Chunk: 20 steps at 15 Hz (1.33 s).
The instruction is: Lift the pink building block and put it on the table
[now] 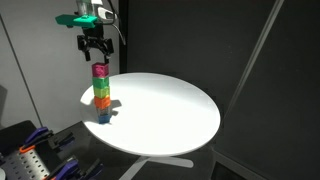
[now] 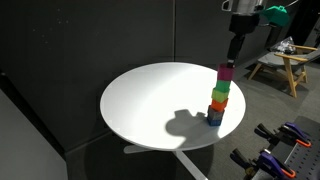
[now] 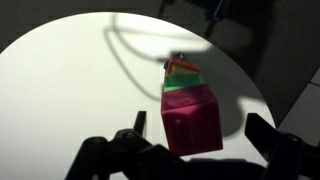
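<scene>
The pink building block [image 1: 100,71] tops a stack of coloured blocks near the edge of the round white table [image 1: 170,110]; it also shows in the other exterior view [image 2: 226,72]. Below it are green, orange and blue blocks. My gripper [image 1: 95,56] hangs just above the stack, open, fingers apart. In the wrist view the pink block [image 3: 192,122] sits between my open fingers [image 3: 200,135], with gaps on both sides.
Tools with coloured handles lie on a rack by the table [image 1: 35,160] and show in an exterior view [image 2: 285,145]. A wooden armchair [image 2: 285,65] stands behind. Black panels surround the table.
</scene>
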Each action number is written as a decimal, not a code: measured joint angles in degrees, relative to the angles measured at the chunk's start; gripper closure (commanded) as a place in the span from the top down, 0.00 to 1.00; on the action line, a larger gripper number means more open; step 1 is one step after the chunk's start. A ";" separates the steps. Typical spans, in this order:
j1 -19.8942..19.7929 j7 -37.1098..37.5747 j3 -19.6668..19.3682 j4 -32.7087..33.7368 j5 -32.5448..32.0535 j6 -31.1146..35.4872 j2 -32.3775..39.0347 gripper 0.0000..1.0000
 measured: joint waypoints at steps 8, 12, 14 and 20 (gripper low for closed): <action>-0.02 0.00 -0.10 0.26 0.07 0.67 0.59 1.00; -0.02 0.00 -0.11 0.95 0.08 0.67 2.06 1.00; -0.02 0.00 -0.13 1.54 0.08 0.67 2.88 1.00; -0.05 0.00 -0.15 2.75 0.08 0.67 4.27 0.64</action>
